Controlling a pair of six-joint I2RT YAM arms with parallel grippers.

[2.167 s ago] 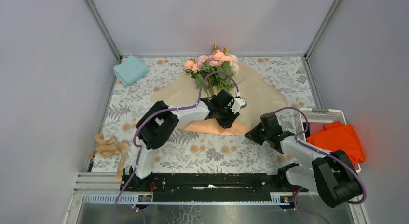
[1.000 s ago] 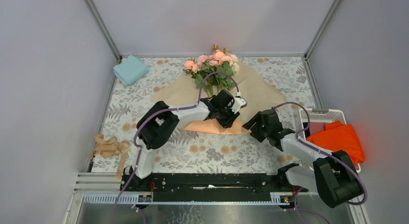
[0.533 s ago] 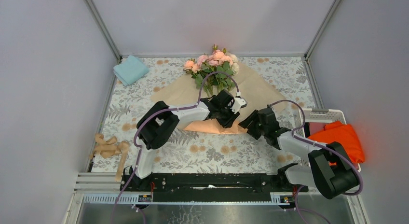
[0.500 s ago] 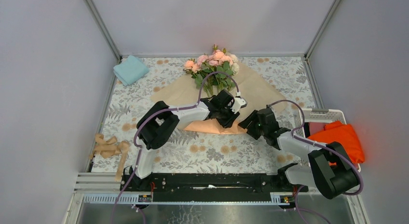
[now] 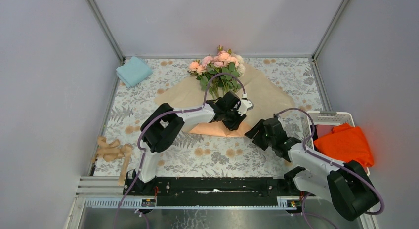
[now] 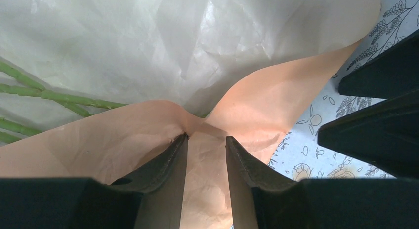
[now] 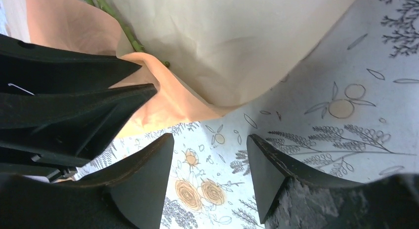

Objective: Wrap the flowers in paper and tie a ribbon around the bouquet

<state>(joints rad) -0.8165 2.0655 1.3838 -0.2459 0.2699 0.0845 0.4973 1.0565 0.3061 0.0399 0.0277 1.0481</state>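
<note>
The flowers point(image 5: 217, 61) lie with their heads at the far edge and their green stems point(image 6: 49, 95) running down over the peach paper point(image 5: 269, 98), which is spread under them. My left gripper point(image 5: 235, 119) point(image 6: 206, 138) is part open around a folded-up bunch of the paper's near corner, and paper point(image 6: 148, 41) fills the gap between its fingers. My right gripper point(image 5: 254, 132) point(image 7: 210, 142) hovers open just right of that corner, with only tablecloth between its fingers. The left gripper's fingers point(image 7: 74, 91) show in the right wrist view. The ribbon point(image 5: 112, 151) lies bunched at the near left.
A light-blue cloth point(image 5: 133, 71) lies at the far left corner. A white basket point(image 5: 326, 118) at the right edge holds a bright orange cloth point(image 5: 346, 145). The floral tablecloth point(image 5: 207, 155) covers the table, and grey walls close it in on three sides.
My right gripper has opened, close to the paper's near corner. The left gripper keeps its place, and the paper and flowers have not shifted.
</note>
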